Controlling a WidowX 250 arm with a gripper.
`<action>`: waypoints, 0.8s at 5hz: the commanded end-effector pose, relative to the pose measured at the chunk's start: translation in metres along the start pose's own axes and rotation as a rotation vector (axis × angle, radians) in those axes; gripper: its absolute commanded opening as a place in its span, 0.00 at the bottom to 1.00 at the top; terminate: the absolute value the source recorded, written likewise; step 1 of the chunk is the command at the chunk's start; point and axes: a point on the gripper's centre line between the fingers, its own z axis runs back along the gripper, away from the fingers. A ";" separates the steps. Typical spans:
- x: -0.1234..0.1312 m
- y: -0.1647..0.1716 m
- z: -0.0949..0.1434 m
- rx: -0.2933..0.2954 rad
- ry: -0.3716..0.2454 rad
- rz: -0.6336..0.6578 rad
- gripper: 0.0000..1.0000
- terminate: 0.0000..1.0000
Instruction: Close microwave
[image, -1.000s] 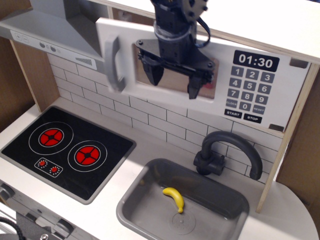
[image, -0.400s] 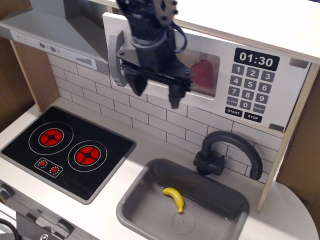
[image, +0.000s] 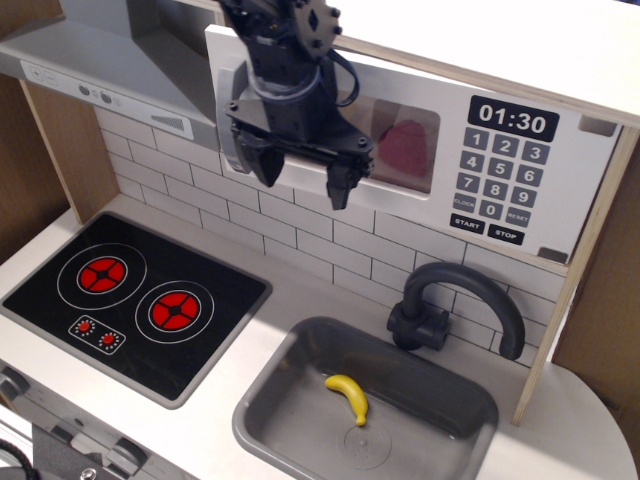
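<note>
Gripper (image: 301, 177) spread wide in front of the microwave (image: 420, 150), holding nothing.

Microwave sits above the tiled wall at the counter's back edge; its white door (image: 300, 130) is still slightly ajar. Black fingers (image: 340, 185) hang before the door's left part, near the grey handle (image: 233, 140); contact cannot be told. Something red shows through the window (image: 405, 150).

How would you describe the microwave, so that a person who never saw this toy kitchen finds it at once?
Look above the white tile wall, over the sink and black faucet. The microwave is the wide white box there. Unlike the grey slanted range hood to its left, it has a clear window, a black clock reading 01:30 and a grey keypad.
</note>
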 end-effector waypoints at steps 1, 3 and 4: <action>0.023 0.007 0.008 0.001 -0.097 0.000 1.00 0.00; 0.040 0.009 0.004 0.005 -0.123 0.016 1.00 0.00; 0.040 0.010 0.004 0.006 -0.130 0.014 1.00 0.00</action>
